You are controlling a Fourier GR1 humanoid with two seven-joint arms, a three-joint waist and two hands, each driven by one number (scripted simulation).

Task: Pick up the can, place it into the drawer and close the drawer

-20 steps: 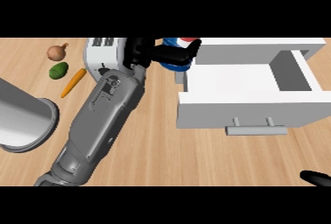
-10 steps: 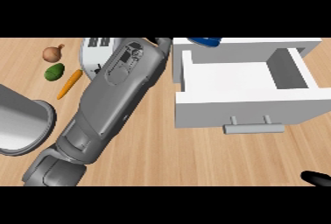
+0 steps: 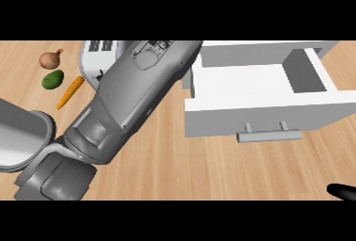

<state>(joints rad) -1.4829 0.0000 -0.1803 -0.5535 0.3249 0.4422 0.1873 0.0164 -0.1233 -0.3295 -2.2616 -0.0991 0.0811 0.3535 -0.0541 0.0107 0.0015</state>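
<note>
Drawer (image 3: 257, 89) stands pulled open at the far right of the wooden counter (image 3: 208, 169), its white box showing a bare floor, a side wall on the right and a flat front panel nearest the viewer. A grey handle (image 3: 270, 136) juts from that front panel toward the near edge.

A grey forearm (image 3: 125, 108) runs on a slant from the near left up to the far middle, where it passes out of view at the top, just left of the drawer's far left corner. The left hand lies beyond that edge, so whether its fingers are released, clenched or wrapped round something cannot be told. The can shows nowhere in the view; its place cannot be told.

Partly hidden under the forearm, at the far left-centre, sits a white appliance (image 3: 97, 59) with dark slots on top. Left of it lie an onion (image 3: 50, 59), a green vegetable (image 3: 52, 79) just nearer, and a carrot (image 3: 69, 92) slanting beside the green one. A grey pot (image 3: 21, 136) fills the left edge, its rim close to the arm's lower part.

At the near right corner a black tip of the right hand (image 3: 342, 191) pokes in; too little shows to tell how its fingers are set.
</note>
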